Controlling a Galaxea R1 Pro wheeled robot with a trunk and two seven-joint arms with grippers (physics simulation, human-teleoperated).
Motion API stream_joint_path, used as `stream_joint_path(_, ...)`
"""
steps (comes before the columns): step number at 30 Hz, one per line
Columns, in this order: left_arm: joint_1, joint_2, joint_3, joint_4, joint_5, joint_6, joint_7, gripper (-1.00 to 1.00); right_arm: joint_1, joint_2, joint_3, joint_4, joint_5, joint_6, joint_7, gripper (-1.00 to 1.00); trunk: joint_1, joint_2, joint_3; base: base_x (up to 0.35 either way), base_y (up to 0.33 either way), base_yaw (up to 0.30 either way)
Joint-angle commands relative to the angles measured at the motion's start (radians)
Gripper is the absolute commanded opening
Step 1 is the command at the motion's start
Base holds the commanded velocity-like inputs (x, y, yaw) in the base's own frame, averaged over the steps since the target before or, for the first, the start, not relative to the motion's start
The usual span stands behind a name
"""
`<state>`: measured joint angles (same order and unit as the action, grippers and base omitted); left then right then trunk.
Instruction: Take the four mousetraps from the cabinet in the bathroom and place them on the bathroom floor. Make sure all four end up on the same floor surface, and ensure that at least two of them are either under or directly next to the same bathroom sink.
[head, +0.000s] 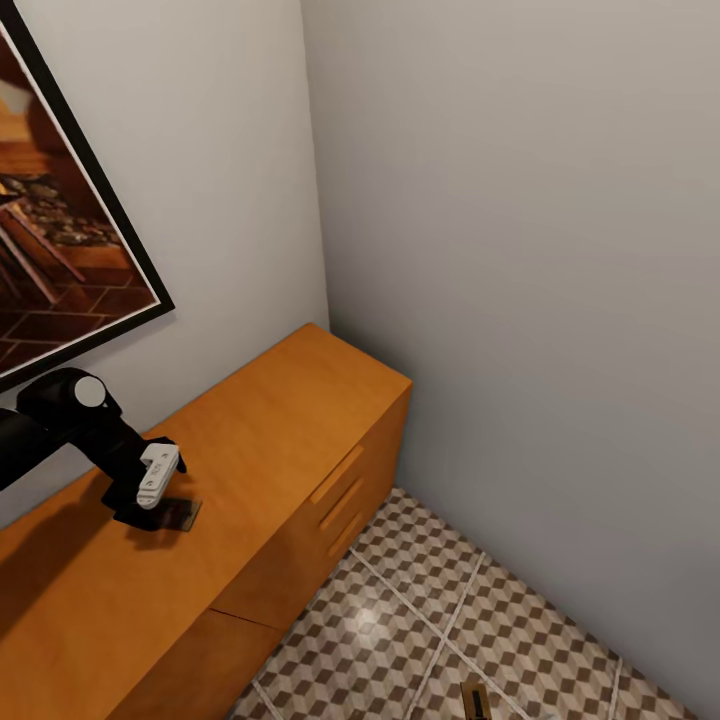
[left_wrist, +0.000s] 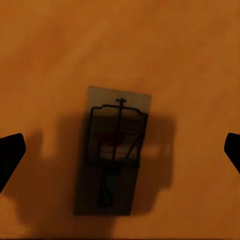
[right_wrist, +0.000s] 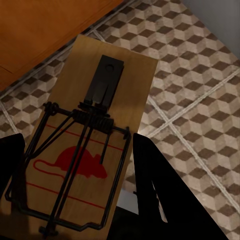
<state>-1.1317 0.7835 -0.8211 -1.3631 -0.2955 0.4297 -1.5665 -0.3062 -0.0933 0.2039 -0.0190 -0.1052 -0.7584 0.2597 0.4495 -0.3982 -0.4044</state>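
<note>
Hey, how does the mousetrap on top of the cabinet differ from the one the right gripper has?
The mousetrap on the cabinet lies flat on the orange-brown cabinet top, in shadow, between the open left gripper fingers, not yet grasped. The held mousetrap is clamped in the right gripper, up over the patterned bathroom floor, brightly lit, its red mouse print clear. Both are tan boards with dark wire and a red mark.

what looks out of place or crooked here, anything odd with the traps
Nothing damaged or spilled. One mousetrap lies flat on the cabinet top, slightly skewed between the open left tool's fingers. Another mousetrap sits in the right tool, above the bathroom floor.
</note>
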Motion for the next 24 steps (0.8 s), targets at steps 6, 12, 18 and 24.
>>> stream_joint_path(6,-0.002,0.002,-0.003,0.01,-0.005,0.011,-0.004,1.0,-0.001,0.0,0.006,0.001,-0.011,-0.002,0.004,-1.0,0.001,-0.002,-0.002,0.0,0.0,0.0)
stream_joint_path(12,-0.002,0.003,-0.003,0.026,-0.006,0.011,-0.004,1.0,-0.001,0.0,0.006,0.001,-0.011,-0.002,0.004,-1.0,0.001,-0.002,-0.002,0.0,0.0,0.0)
stream_joint_path(18,-0.002,0.003,-0.003,0.039,-0.006,0.009,-0.004,1.0,-0.001,0.0,0.006,0.001,-0.011,-0.002,0.004,-1.0,0.001,-0.002,-0.002,0.0,0.0,0.0)
stream_joint_path(24,-0.002,0.003,-0.004,0.05,-0.007,0.009,-0.004,1.0,-0.001,0.0,0.006,0.001,-0.011,-0.002,0.004,-1.0,0.001,-0.002,-0.002,0.0,0.0,0.0)
